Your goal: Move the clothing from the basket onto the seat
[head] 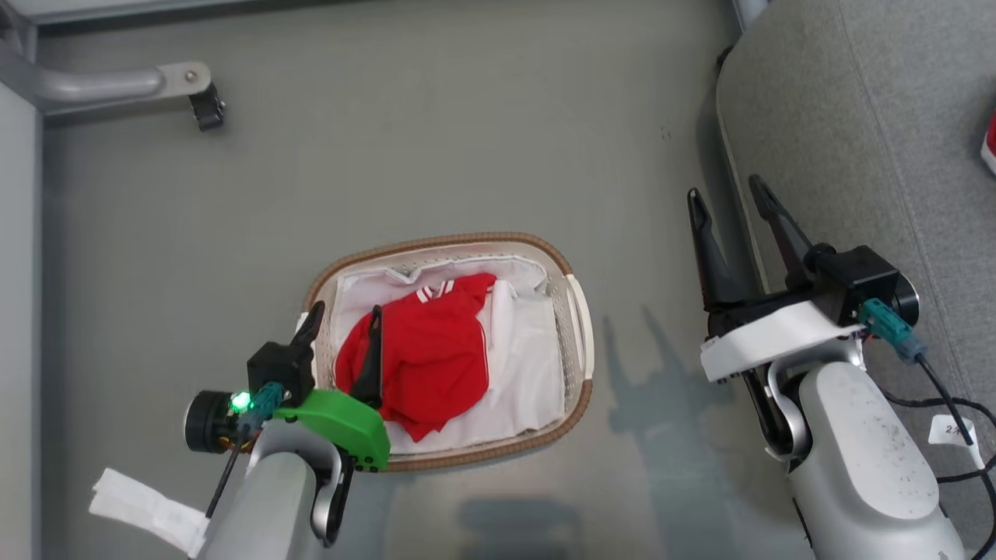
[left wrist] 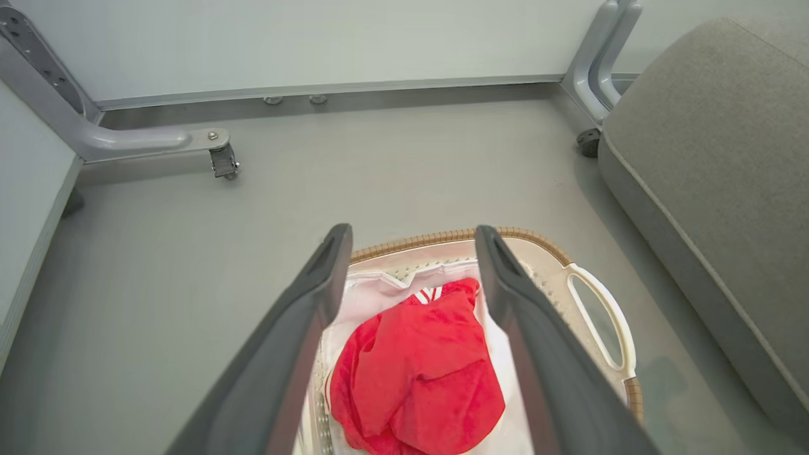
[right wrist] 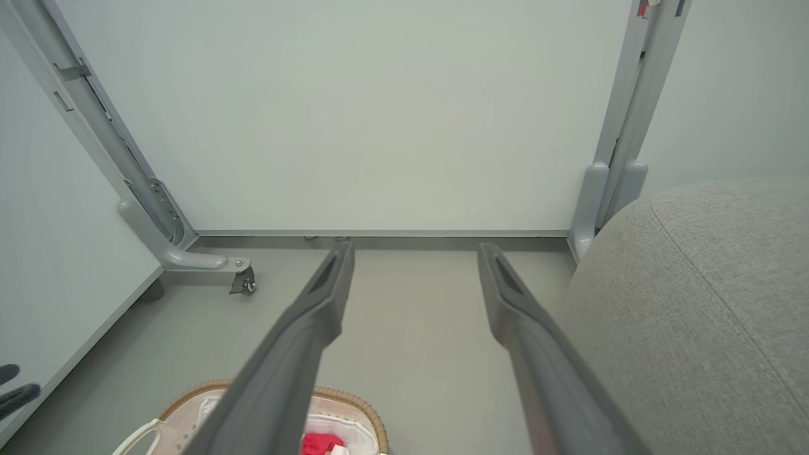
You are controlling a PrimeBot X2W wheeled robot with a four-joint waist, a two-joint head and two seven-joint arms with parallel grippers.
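Red clothing (head: pixel 424 354) with white trim lies bunched on the white lining inside the oval basket (head: pixel 577 311) on the floor. My left gripper (head: pixel 346 319) hovers open over the basket's left side, one finger above the red cloth. In the left wrist view the red clothing (left wrist: pixel 420 373) shows between the spread fingers (left wrist: pixel 316 297), with the basket (left wrist: pixel 600 316) around it. My right gripper (head: pixel 731 198) stands open beside the grey seat (head: pixel 864 140), empty. Another scrap of red clothing (head: pixel 990 144) lies on the seat at the right edge. The seat (right wrist: pixel 701 297) and basket (right wrist: pixel 354 411) show in the right wrist view.
A grey metal frame leg with a caster (head: pixel 206 109) stands at the back left on the floor. Pale panel walls (right wrist: pixel 379 126) close the back and left. Black cables (head: pixel 949 404) trail over the seat near my right arm.
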